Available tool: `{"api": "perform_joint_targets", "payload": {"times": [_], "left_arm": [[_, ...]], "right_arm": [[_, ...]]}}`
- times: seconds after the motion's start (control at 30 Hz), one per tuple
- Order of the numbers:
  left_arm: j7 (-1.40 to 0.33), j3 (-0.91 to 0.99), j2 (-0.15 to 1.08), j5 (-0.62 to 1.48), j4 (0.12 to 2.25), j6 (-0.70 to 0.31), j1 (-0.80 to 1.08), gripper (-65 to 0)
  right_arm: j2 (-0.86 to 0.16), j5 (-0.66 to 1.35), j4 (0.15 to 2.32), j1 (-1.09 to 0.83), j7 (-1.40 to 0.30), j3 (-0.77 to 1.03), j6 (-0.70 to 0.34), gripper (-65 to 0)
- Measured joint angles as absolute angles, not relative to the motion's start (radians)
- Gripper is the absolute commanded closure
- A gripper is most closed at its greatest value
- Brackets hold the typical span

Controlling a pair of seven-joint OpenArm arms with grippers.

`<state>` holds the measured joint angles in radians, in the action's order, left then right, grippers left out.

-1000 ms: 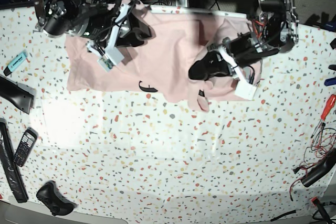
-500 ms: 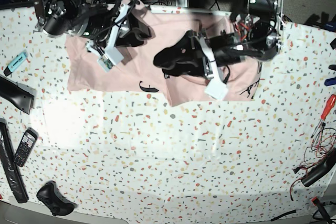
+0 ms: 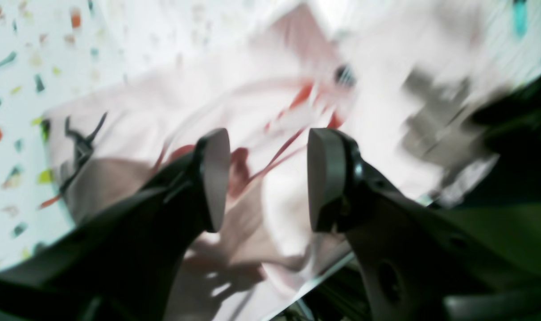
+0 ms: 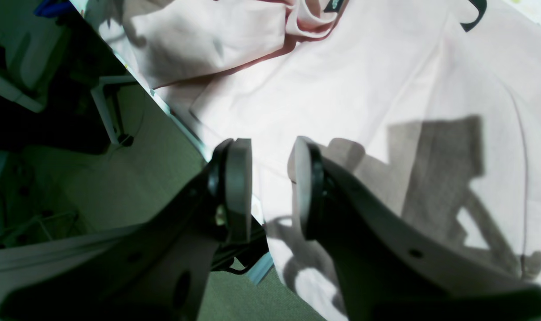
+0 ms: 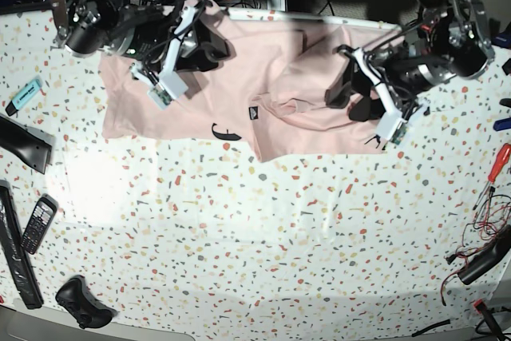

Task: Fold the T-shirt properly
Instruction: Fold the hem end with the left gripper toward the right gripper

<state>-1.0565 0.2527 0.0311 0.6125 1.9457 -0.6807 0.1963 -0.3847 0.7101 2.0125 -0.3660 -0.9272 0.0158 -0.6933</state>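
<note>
The T-shirt (image 5: pixel 239 85) lies at the far edge of the desk (image 5: pixel 263 229), toward twelve o'clock in the base view, pale pink and spread wide, with its far hem at or just over the desk's back edge. One side has been laid over toward the middle, leaving a rumpled ridge near the centre and a small black graphic showing along the near hem at about six o'clock of the cloth. I judge the fold as only begun: the overlapped part is wrinkled, the outline is ragged and not a neat rectangle, and the side under my right arm looks flat and unfolded, so smoothing and the further folds are left. My left claw (image 3: pixel 268 178) is partly apart with nothing between its pads, hanging above the folded-over cloth at roughly three o'clock of the shirt; its view is blurred. My right claw (image 4: pixel 270 187) stands partly apart above the shirt's far edge at about ten o'clock; I see no cloth between the pads, and they are well above the fabric. A phone (image 5: pixel 37 225) and a red screwdriver (image 5: pixel 497 164) lie well apart from the shirt.
</note>
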Motion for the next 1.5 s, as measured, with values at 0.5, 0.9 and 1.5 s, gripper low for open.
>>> {"api": "perform_joint_targets", "payload": {"times": [0.5, 0.9, 1.5], "left_arm": [[-0.915, 0.253, 0.031, 0.355, 1.939, -0.515, 0.221, -26.0], [-0.889, 0.253, 0.031, 0.362, 1.836, -0.511, 0.221, 0.0], [-1.074, 0.188, 0.034, 0.928, 1.836, -0.640, 0.222, -1.9]], "right_arm": [[-0.385, 0.710, 2.012, -0.366, -0.928, 0.015, -0.693, -16.4], [-0.385, 0.710, 2.012, -0.366, -0.928, 0.015, -0.693, -16.4], [-0.385, 0.710, 2.012, -0.366, -0.928, 0.015, -0.693, -16.4]]}}
